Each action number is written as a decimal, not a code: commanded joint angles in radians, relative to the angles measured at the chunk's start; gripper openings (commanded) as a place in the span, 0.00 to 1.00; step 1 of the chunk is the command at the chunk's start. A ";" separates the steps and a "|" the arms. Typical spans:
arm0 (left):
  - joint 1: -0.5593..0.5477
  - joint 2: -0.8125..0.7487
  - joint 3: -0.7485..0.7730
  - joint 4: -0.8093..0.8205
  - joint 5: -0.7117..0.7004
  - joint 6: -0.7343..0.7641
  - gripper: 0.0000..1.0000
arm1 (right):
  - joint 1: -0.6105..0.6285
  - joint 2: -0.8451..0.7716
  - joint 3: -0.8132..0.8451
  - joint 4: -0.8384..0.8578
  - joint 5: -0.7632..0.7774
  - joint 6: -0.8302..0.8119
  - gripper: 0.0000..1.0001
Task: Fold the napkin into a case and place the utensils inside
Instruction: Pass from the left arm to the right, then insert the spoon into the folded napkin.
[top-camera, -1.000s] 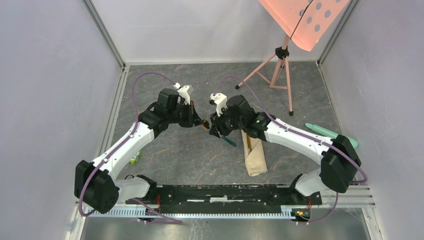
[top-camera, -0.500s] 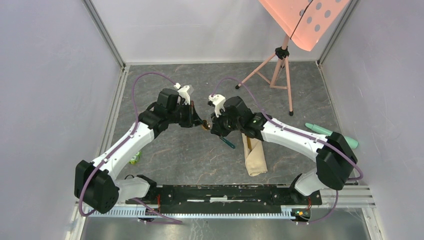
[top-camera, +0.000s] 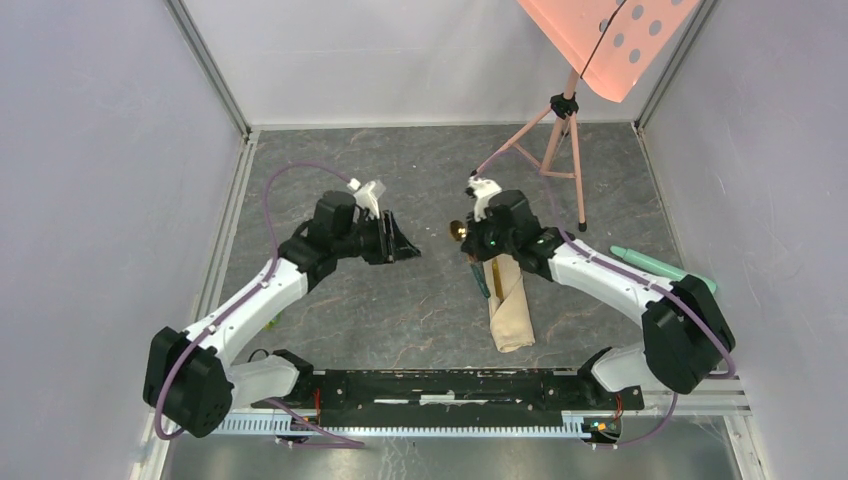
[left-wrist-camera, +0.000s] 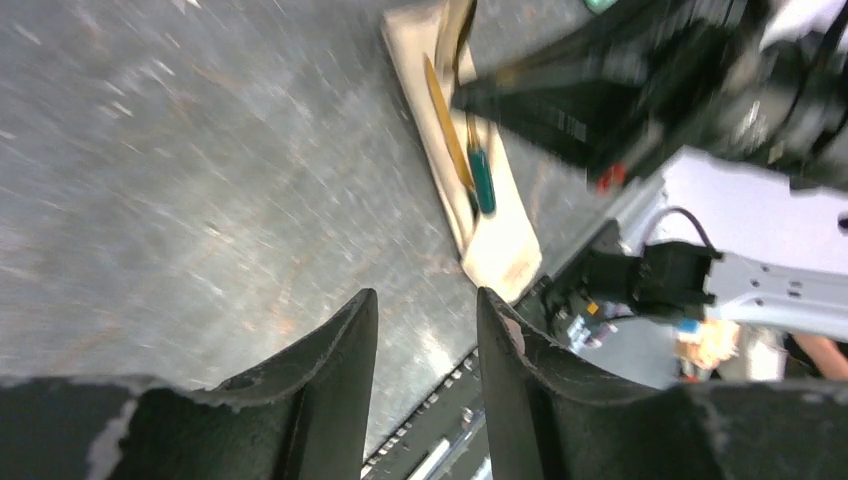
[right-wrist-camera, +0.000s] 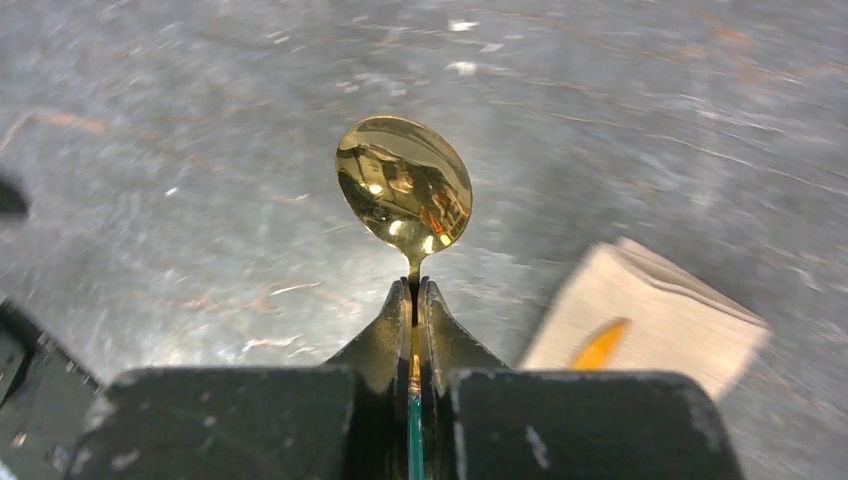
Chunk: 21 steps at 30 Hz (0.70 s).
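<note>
The napkin (top-camera: 512, 315) lies folded as a long narrow beige case in front of the right arm, with a gold utensil (top-camera: 497, 276) poking out of its far end. My right gripper (top-camera: 468, 243) hovers at that far end, shut on a gold spoon (right-wrist-camera: 404, 182) by its neck, the bowl pointing away from the wrist. The spoon's green handle (top-camera: 482, 281) hangs back over the cloth's left edge. In the right wrist view the case (right-wrist-camera: 668, 318) sits low right. My left gripper (top-camera: 410, 248) stands open and empty left of the spoon, its fingertips (left-wrist-camera: 360, 315) apart over bare floor.
A pink tripod stand (top-camera: 560, 140) carries an orange perforated panel (top-camera: 610, 40) at the back right. A mint-green cylinder (top-camera: 662, 268) lies by the right wall. The black base rail (top-camera: 450, 385) runs along the near edge. Grey walls close in on both sides.
The spoon has passed from the left gripper to the right. The left jaws opened and stayed nearly in place; the right jaws closed on the spoon and carried it right, over the case's far end.
</note>
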 joint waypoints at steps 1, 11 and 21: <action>-0.124 -0.003 -0.158 0.287 0.085 -0.267 0.49 | -0.097 -0.053 -0.029 0.065 0.044 0.027 0.00; -0.489 0.252 -0.220 0.699 -0.020 -0.518 0.41 | -0.245 -0.006 -0.062 0.135 0.033 0.021 0.00; -0.641 0.553 -0.168 0.991 -0.031 -0.748 0.38 | -0.266 0.014 -0.122 0.172 0.055 0.009 0.00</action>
